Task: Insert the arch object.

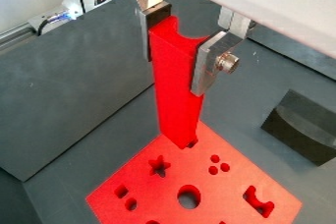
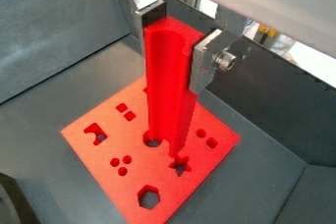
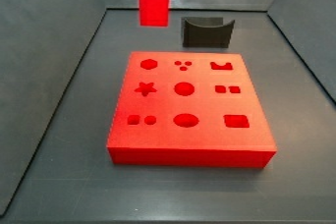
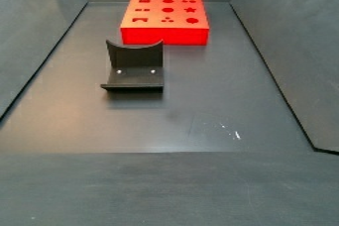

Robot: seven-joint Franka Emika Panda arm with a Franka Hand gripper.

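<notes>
Holding arch object upright, gripper jaws clamped on its top; align it over the board's back-right corner arch hole before lowering.

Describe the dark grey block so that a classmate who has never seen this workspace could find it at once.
Start from the flat red board with shaped holes on the grey floor. Beside it, apart from its edge, stands the dark grey block, short, with a curved notch in its top. Unlike the long red bar held upright in the hand above the board, it is dark, squat and rests untouched on the floor.
</notes>
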